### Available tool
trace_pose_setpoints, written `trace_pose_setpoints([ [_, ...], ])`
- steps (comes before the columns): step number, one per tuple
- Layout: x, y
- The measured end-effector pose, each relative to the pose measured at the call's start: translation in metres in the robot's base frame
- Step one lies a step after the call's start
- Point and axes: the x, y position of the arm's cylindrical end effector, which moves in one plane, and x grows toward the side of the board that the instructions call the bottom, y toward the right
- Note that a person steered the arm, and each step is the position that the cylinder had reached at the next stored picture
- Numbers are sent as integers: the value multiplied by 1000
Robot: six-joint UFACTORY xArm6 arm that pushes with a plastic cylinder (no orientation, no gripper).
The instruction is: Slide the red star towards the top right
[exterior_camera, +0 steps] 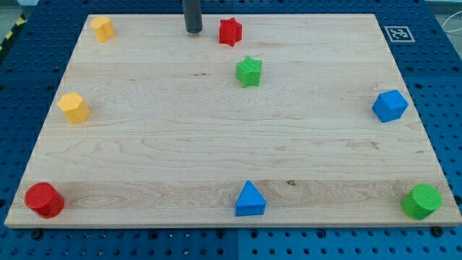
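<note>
Green star (249, 71) sitting upper middle of wooden board (216, 144). Two yellow blocks (102, 28) (73, 107) lying at view's left. Blue cube (390, 105) resting at right edge. Red cylinder (44, 200), blue triangle (250, 199), green cylinder (421, 201) lining bottom edge.

The red star (230, 32) is being seen near the top edge of the wooden tabletop (216, 144), with my tip (193, 31) standing just to its left, apart from it. A green star (249, 71) is being shown just below the red star, toward the view's right.
</note>
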Motion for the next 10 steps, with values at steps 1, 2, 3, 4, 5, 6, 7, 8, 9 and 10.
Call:
trace_pose_setpoints([
  [1, 0, 15],
  [2, 20, 21],
  [3, 22, 36],
  [4, 22, 59],
  [5, 22, 75],
  [6, 22, 90],
  [7, 22, 110],
  [8, 22, 132],
  [9, 22, 157],
  [10, 23, 178],
])
